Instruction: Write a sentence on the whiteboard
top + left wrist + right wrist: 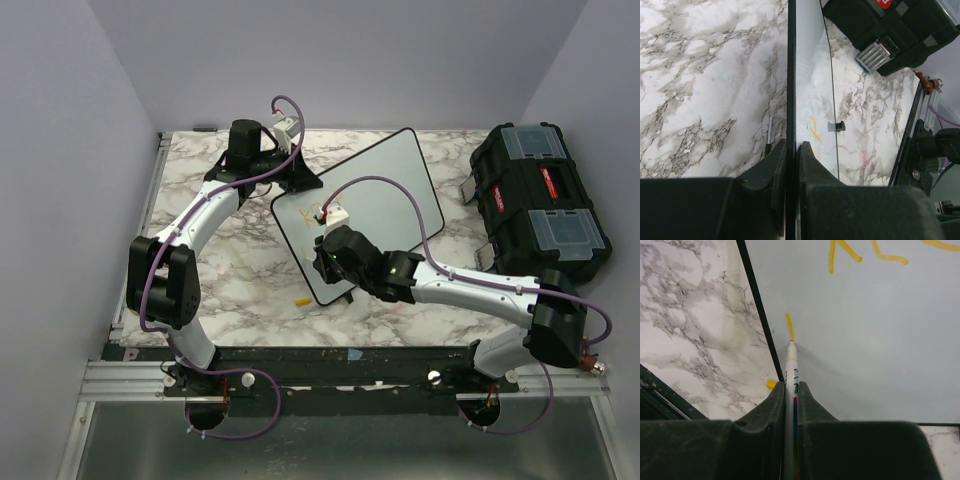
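Writing is under way: yellow marker is gripped in right tool, tip on whiteboard at centre of counter, by the sentence. Board rim is clamped by left tool. Next stroke likely needs light, steady contact.

A white marble-patterned table with grey veins sits boxed in by plain pale lilac walls on three sides. An aluminium rail runs along its near edge.

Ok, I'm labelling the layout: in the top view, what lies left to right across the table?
Left arm's black elbow joint → large glossy white whiteboard with thin black rim → black plastic toolbox. Omitted, overlapping the board: left end effector, right end effector.
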Action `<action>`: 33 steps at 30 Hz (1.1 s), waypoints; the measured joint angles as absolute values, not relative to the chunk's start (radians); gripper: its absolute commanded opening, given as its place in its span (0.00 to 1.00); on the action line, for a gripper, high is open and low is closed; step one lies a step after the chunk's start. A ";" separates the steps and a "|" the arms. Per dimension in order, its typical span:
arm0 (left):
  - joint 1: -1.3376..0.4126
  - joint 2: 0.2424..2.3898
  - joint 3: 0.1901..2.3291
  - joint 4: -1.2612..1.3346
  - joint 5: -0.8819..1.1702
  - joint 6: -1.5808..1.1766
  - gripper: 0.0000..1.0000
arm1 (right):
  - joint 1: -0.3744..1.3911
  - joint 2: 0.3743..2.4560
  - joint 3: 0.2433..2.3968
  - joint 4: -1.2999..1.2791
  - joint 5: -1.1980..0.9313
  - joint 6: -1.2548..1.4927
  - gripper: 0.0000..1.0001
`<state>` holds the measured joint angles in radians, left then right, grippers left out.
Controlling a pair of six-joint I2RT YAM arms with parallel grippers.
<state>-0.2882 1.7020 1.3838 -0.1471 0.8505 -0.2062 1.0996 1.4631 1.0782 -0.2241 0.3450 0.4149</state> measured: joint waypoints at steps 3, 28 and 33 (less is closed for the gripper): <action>-0.288 1.702 1.383 -0.146 0.850 -0.206 0.00 | 1.102 1.463 1.077 -0.230 0.345 0.421 0.01; -0.287 1.702 1.366 -0.130 0.851 -0.208 0.00 | 1.105 1.496 1.163 -0.249 0.455 0.391 0.01; -0.287 1.702 1.365 -0.129 0.851 -0.208 0.00 | 1.105 1.496 1.161 -0.249 0.457 0.392 0.01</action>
<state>-0.2874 1.7020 1.3651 -0.1291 0.8509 -0.2085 1.1049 1.4960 1.1606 -0.2489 0.4568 0.3916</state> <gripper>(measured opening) 0.116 0.126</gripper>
